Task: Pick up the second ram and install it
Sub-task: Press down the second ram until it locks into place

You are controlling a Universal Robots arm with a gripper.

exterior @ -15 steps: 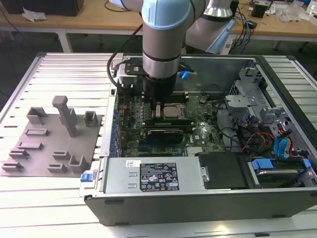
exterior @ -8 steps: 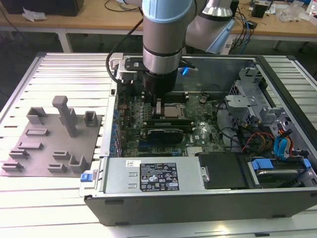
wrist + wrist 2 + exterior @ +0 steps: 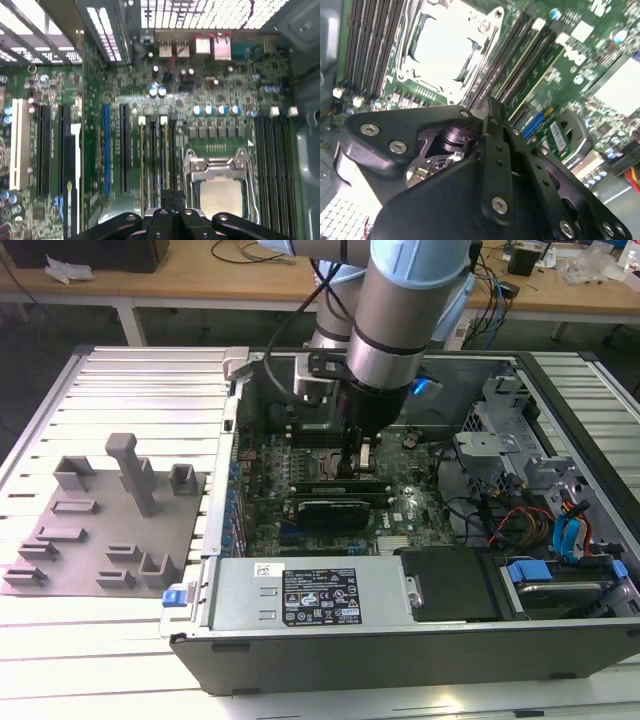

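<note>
Exterior view, near to far: open computer case (image 3: 300,640); motherboard (image 3: 300,480); gripper (image 3: 352,468) lowered over the memory slots beside the processor socket (image 3: 220,192). Its fingers are shut, with nothing between them. The second ram cannot be located with certainty. Grey fixture plate (image 3: 100,530) lies at the exterior view's left.

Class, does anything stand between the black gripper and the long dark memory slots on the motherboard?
Nothing visible does: the black gripper hangs directly over the long dark memory slots beside the silver processor socket.
</note>
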